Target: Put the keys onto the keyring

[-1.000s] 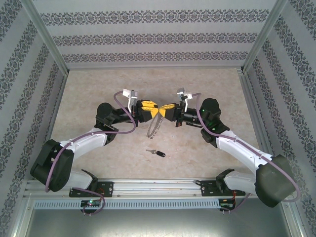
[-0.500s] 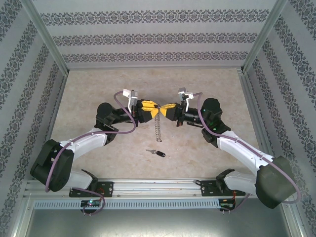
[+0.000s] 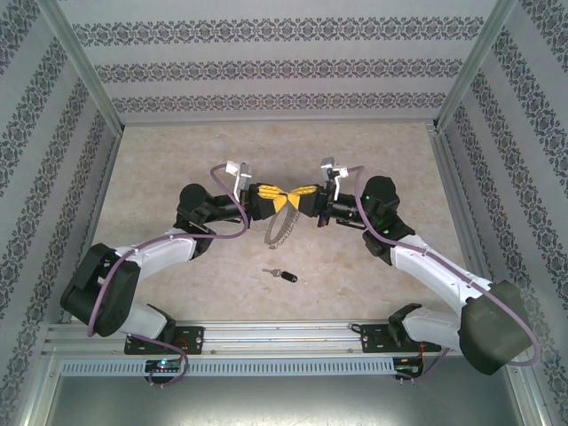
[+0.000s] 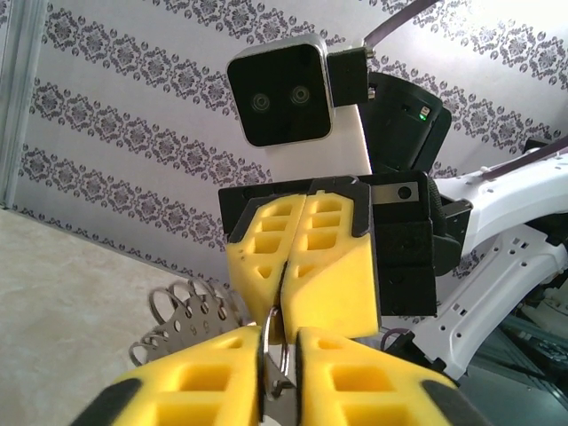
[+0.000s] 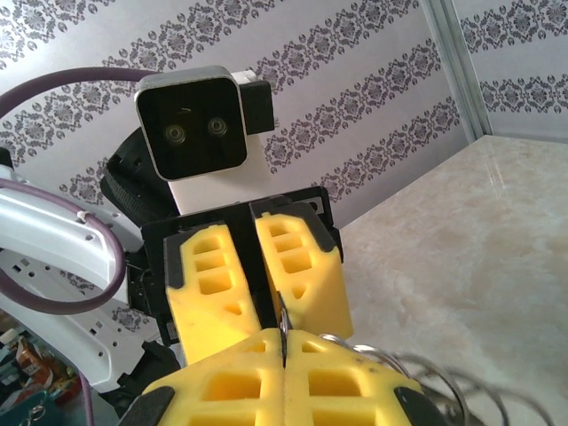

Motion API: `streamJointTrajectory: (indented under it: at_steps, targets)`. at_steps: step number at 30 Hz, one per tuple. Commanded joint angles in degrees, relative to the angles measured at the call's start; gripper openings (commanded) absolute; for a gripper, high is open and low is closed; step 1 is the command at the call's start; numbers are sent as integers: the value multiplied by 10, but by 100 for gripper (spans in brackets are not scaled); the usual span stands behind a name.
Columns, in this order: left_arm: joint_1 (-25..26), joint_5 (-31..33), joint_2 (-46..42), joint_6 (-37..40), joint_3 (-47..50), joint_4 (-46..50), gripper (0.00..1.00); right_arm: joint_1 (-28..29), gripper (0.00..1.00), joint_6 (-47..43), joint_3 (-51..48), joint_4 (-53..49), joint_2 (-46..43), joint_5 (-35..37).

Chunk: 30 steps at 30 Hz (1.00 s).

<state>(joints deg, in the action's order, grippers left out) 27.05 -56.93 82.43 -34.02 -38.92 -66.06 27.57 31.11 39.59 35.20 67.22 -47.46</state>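
Keyring slants 1-to-7 o'clock in the top view, with the key at its 6, blade pointing 9. Wrist views show right gripper jaws pinching its wire, left gripper jaws still closing on it.

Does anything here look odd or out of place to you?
One thing: the key lies alone on the table, while the right gripper pinches the keyring in mid-air and the left gripper is still closing on it. The ring hangs tilted beneath them. Nothing looks spilled or damaged.

Tab-fringed grey keyring hangs tilted in the air; black-headed key lies apart.
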Motion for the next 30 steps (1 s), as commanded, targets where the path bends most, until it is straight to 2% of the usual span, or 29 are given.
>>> streamJointTrajectory:
  at_steps: [1, 9, 13, 15, 19, 25, 30]
  targets:
    - [7, -17, 9, -13, -2, -50, 11, -4, 0, -9, 18, 28, -7, 6]
    - [8, -15, 17, -21, 0, -71, 1, -4, 0, -9, 18, 28, -7, 8]
    - [8, -11, 16, -22, 2, -77, 0, -5, 0, -8, 17, 26, -7, 10]
    - [7, -6, 16, -21, 5, -79, 0, -8, 23, -4, 11, 24, -14, 23]
    - [7, 16, 8, -6, 18, -79, 0, -20, 48, 5, -22, 9, -54, 58]
    - [6, 51, -11, 27, 43, -70, 0, -25, 57, 5, -85, -83, -121, 152]
    - [7, 96, -27, 53, 71, -84, 0, 7, 57, -30, -128, -168, -124, 225]
